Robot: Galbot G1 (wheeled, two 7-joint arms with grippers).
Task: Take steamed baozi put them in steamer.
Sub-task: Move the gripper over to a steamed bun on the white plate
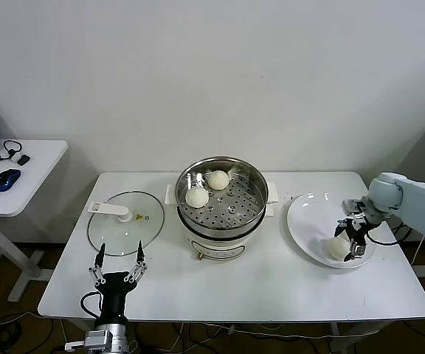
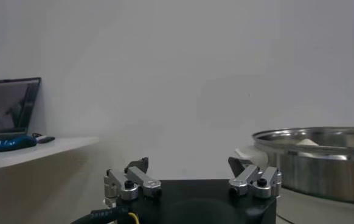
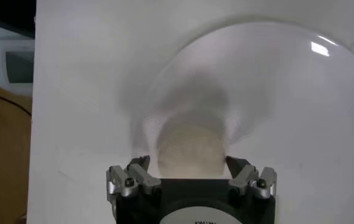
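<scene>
The steel steamer (image 1: 251, 193) stands mid-table on its white base. Two pale baozi lie on its perforated tray, one to the left (image 1: 197, 197) and one at the back (image 1: 218, 179). A third baozi (image 1: 336, 248) lies on the white plate (image 1: 305, 221) at the right. My right gripper (image 1: 349, 240) is lowered over it, open, with the fingers on either side of the bun (image 3: 188, 146); the gripper shows at the bottom of the right wrist view (image 3: 188, 165). My left gripper (image 1: 118, 258) is parked open and empty at the front left of the table. A fourth baozi is not in view.
A round glass lid (image 1: 126, 223) with a white handle lies flat to the left of the steamer. A side table at the far left carries a blue mouse (image 1: 6, 179). The left wrist view shows the steamer wall (image 2: 323, 164).
</scene>
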